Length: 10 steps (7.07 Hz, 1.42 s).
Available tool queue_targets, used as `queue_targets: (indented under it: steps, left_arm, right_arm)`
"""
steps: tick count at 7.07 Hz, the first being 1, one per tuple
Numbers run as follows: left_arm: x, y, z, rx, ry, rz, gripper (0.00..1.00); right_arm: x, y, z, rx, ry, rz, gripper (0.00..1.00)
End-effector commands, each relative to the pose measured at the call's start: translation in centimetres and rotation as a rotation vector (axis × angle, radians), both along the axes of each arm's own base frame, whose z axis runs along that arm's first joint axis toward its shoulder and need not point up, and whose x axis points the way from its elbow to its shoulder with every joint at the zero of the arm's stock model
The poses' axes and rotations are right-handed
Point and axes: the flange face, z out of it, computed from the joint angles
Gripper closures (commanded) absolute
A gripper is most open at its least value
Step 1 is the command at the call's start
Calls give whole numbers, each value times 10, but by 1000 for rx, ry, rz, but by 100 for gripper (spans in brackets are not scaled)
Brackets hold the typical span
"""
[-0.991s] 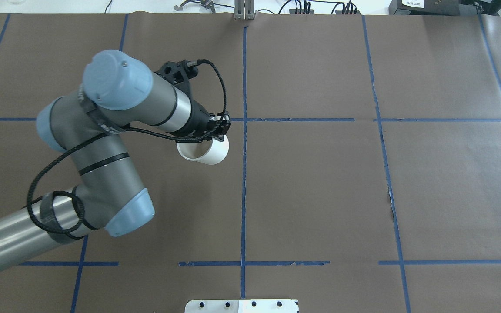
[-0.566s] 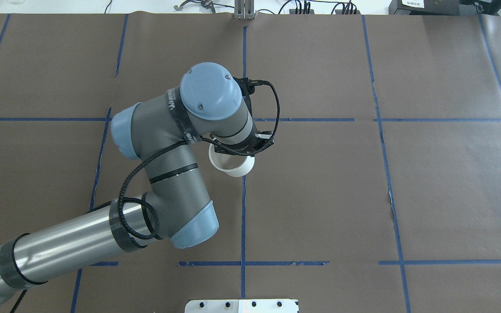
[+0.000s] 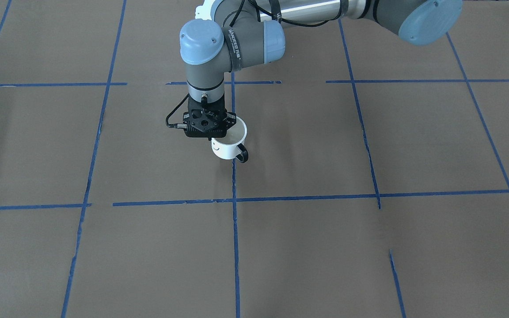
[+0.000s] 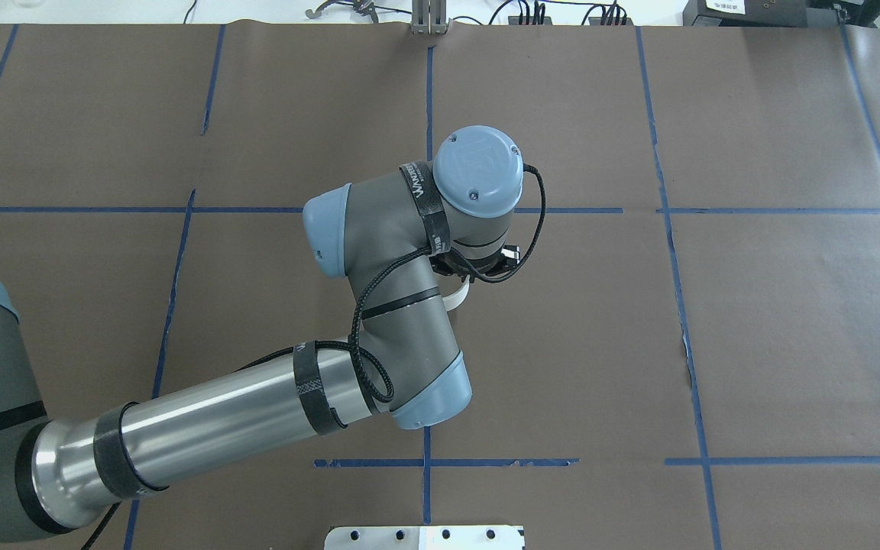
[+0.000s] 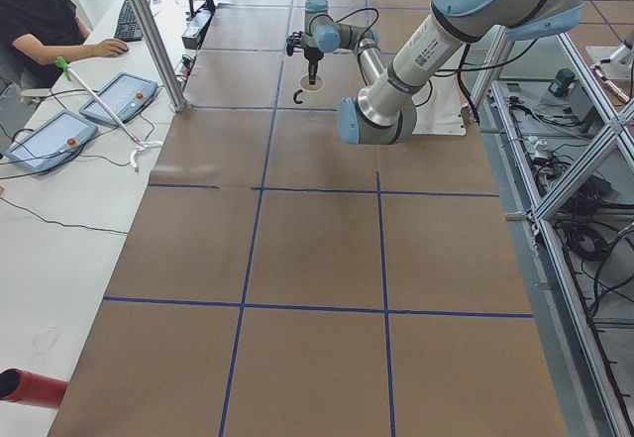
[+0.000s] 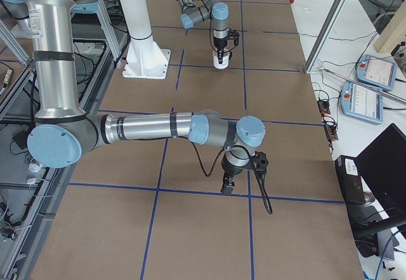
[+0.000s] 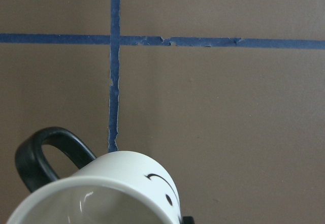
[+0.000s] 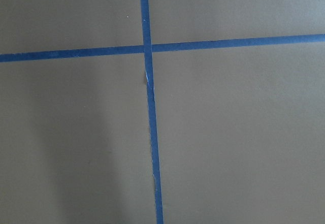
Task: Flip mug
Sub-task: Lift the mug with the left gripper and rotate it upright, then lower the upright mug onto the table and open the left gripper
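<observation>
The mug is white with a black smiley face and a dark loop handle. It stands mouth up near a blue tape line at the table's middle. My left gripper points straight down and is shut on the mug's rim. I cannot tell whether the mug's base touches the table. The left wrist view shows the mug close up. In the overhead view only a white sliver of the mug shows under the wrist. My right gripper hangs low over the table far from the mug. I cannot tell whether it is open or shut.
Brown paper with a grid of blue tape covers the table. A metal base plate lies at the near edge and a post stands at the far edge. An operator sits at a side desk with tablets.
My left arm has swung to the right and carried the mug toward the centre tape line. The wrist has turned to point down and now hides most of the mug from above.
</observation>
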Motion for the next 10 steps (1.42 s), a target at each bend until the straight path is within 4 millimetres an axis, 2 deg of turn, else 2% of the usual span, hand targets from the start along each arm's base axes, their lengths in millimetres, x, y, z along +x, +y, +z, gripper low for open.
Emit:
queue_targets:
  steps: [1,3,4,5,6,7,8,9,10]
  left_arm:
    - [2,-3,11,42,-47,25,100]
    - [2,-1,25,34,-57,30,100]
    - [2,-1,29,29,-58,33,91]
    - [1,-1,31,30,-56,33,23]
    - [0,0,29,32,-54,33,0]
    - [-2,1,27,35,-45,34,0]
    - [-15,7,22,48,-18,32,0]
    - [-38,14,19,68,16,24,0]
    - [-63,0,7,84,43,-10,0]
  right_arm:
    - [0,0,0,0,0,0,0]
    - [0,0,-1,1,0,0,0]
    - [0,0,0,0,0,0,0]
    - [0,0,0,0,0,0,0]
    - [0,0,0,0,0,0,0]
    - [0,0,0,0,0,0,0]
    - [0,0,0,0,0,0,0]
    - [0,0,0,0,0,0,0]
    - [0,0,0,0,0,0,0]
